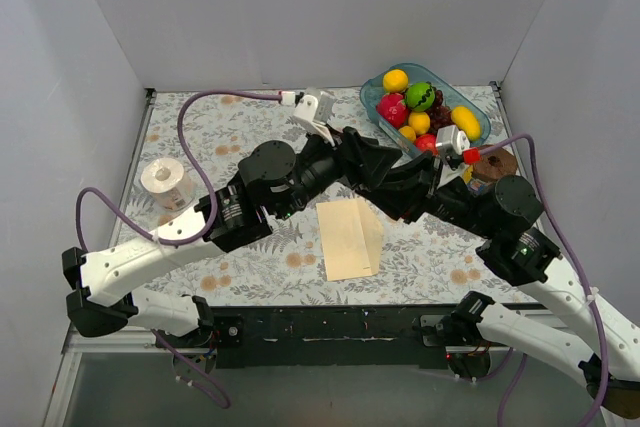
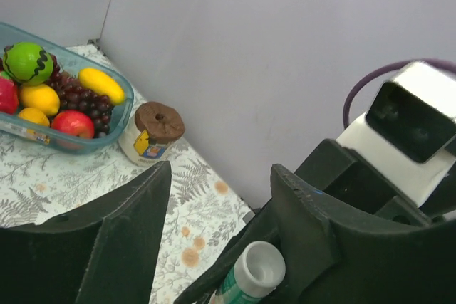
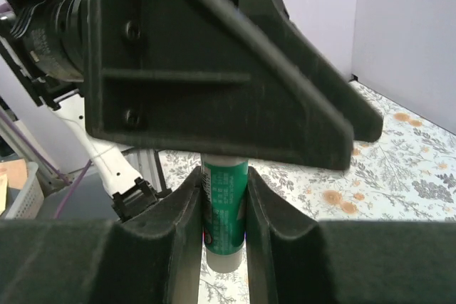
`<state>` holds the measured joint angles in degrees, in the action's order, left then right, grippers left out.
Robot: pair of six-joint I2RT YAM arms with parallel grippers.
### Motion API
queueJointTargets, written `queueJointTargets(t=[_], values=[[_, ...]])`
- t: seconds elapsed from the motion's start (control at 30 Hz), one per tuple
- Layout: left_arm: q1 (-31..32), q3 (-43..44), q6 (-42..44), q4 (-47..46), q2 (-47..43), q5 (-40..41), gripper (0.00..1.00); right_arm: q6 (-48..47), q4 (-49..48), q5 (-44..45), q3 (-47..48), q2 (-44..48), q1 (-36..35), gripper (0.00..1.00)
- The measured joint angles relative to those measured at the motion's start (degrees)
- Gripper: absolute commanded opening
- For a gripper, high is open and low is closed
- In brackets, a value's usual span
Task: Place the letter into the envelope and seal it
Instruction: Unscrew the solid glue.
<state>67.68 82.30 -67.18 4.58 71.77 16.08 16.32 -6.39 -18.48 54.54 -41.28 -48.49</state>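
The envelope is pale cream-yellow and lies flat on the floral table, in front of both grippers. The salmon-peach letter does not show apart from it. My right gripper is shut on a green glue stick and holds it above the table. The stick's white end shows in the left wrist view, beside my left gripper's right finger. My left gripper is open, its jaws wide apart, right against the right gripper. One left finger crosses over the stick's top.
A clear blue tub of fruit stands at the back right. A jar with a brown lid is next to it. A roll of tape sits at the left. Grey walls close in the table.
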Motion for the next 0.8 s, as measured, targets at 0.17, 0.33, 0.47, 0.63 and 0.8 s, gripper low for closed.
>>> queueJointTargets(t=[0.17,0.33,0.47,0.63,0.8], values=[[1.4,0.7,1.1,2.2,2.0,1.0,0.45,0.0,1.8,2.2,0.0,-0.2,0.0,0.01],[2.7,1.1,2.7,2.6,2.0,2.6,0.44,0.0,2.3,4.0,0.0,0.2,0.0,0.01],[3.5,1.1,3.8,2.9,2.0,4.5,0.47,0.0,2.8,5.8,0.0,0.4,0.0,0.01],[4.0,1.1,5.2,3.2,1.9,6.2,0.52,0.0,3.7,7.4,0.0,0.4,0.0,0.01],[4.3,1.2,6.6,3.2,1.9,7.3,0.34,0.0,3.8,8.3,0.0,0.3,0.0,0.01]])
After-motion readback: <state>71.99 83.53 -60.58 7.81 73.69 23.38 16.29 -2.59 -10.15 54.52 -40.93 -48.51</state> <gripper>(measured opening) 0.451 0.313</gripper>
